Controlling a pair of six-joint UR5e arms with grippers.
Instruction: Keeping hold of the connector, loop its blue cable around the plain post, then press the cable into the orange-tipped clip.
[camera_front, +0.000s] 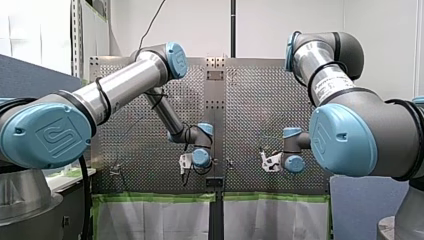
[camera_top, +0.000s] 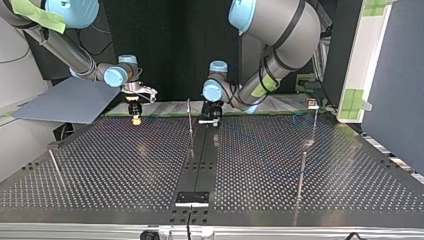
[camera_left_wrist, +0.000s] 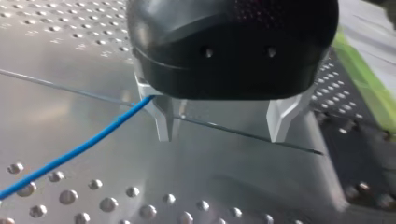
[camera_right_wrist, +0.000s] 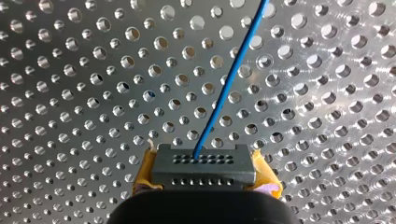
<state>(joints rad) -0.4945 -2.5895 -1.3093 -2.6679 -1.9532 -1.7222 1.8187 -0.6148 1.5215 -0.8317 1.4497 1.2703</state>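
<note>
Yellow-padded, my right pincer (camera_right_wrist: 205, 164) clamps the connector (camera_right_wrist: 204, 171); my left pincer (camera_left_wrist: 222, 134) gapes wide.

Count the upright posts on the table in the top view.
4 posts: one at the view's left, one mid-table, one at the right, one further back right, carrying a fitting. Others may be hidden.

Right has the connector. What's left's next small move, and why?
Probably sidestep my left gripper toward the blue cable, to bring it between the fingers. Those stand wide open, and the cable meets the outer side of one finger, not the gap. My right gripper is shut on the connector.
</note>
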